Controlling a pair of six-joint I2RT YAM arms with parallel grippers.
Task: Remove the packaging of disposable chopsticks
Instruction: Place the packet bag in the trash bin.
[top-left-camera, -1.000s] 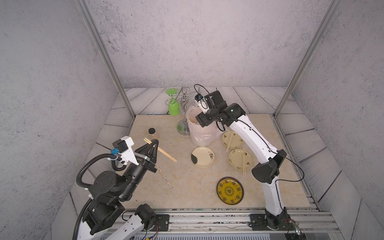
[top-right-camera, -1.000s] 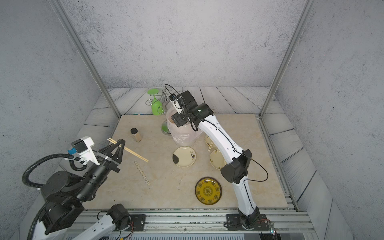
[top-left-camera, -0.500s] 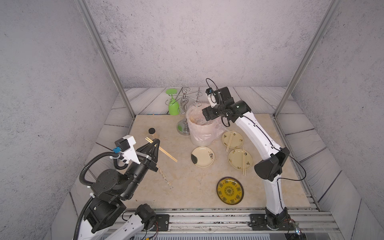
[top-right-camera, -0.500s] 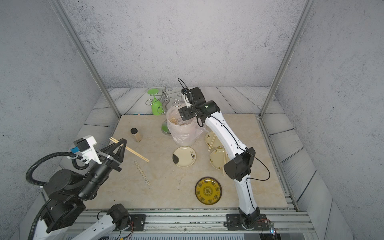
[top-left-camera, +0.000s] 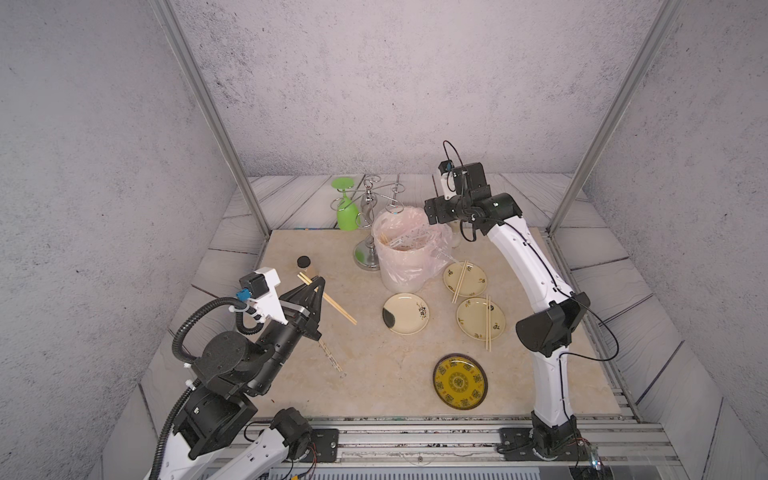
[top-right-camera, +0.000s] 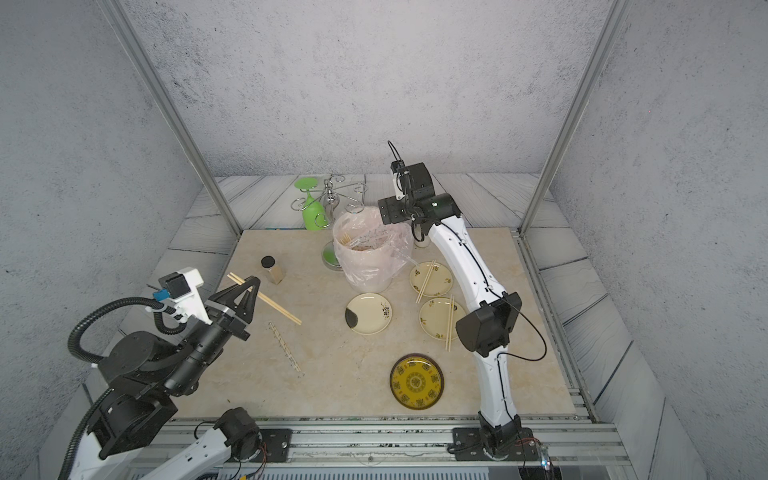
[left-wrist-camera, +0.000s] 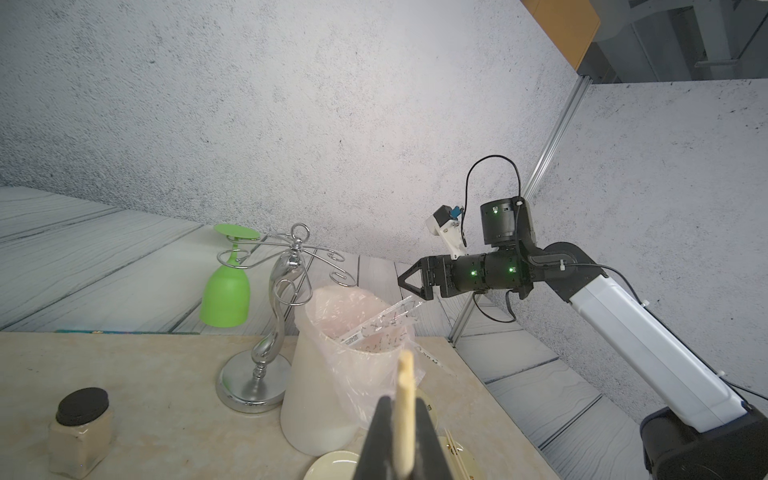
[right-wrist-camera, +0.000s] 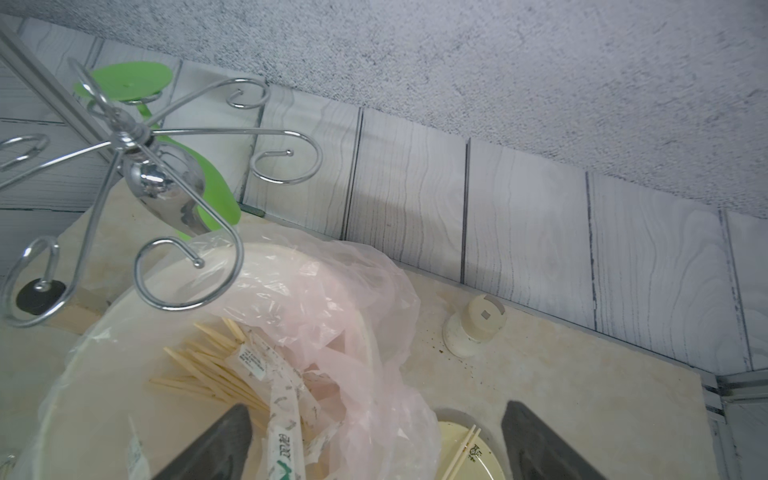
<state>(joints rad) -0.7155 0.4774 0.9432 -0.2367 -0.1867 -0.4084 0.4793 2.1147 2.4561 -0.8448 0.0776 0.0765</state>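
Pale tan wooden chopsticks (top-left-camera: 340, 311), unwrapped, sit pinched in the closed left gripper (top-left-camera: 318, 284) above the beige tabletop (top-left-camera: 374, 374); best lower them onto the empty cream plate (top-left-camera: 405, 313). Printed translucent sleeves (right-wrist-camera: 282, 399) lie in the bag-lined white bin (top-left-camera: 399, 282) (a stray sleeve (top-left-camera: 330, 358) on the tabletop); the outstretched right gripper (left-wrist-camera: 409, 284) hovers above, jaws wide, empty.

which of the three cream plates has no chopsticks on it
The cream plate with the black blotch; the other two cream plates each carry chopsticks.
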